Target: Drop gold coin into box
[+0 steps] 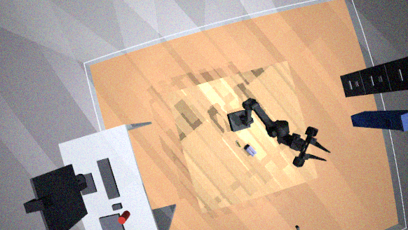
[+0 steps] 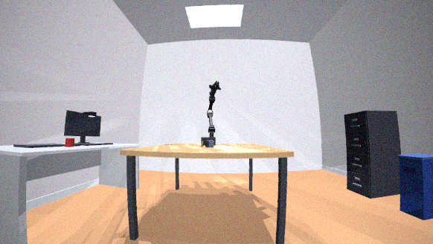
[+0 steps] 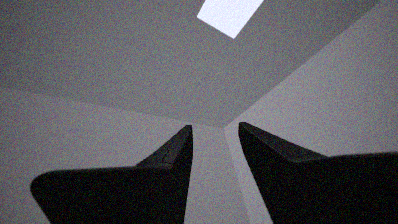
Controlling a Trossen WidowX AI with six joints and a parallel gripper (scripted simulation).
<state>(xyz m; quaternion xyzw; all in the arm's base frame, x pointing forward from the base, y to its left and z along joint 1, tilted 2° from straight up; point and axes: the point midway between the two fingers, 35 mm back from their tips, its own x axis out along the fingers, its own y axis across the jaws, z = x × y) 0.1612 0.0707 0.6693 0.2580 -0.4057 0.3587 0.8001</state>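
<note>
In the overhead view a tiny gold coin in its dark holder (image 1: 237, 143) stands on the light wooden table (image 1: 280, 182), just in front of the arm's base (image 1: 236, 120). The small grey box (image 1: 250, 150) lies a little to its right. Both are too small to make out in the room view. My gripper (image 1: 327, 156) (image 2: 216, 85) (image 3: 215, 129) is raised high above the table on the stretched arm, far from both. In the wrist view it points at the ceiling and a wall corner. Its fingers stand partly apart with nothing between them.
A white desk (image 1: 87, 147) (image 2: 45, 149) with a monitor (image 2: 82, 124) and a red cup (image 1: 123, 217) (image 2: 69, 141) stands to the left of the table. A black filing cabinet (image 1: 375, 80) (image 2: 372, 152) and a blue bin (image 1: 380, 119) (image 2: 417, 190) stand to the right.
</note>
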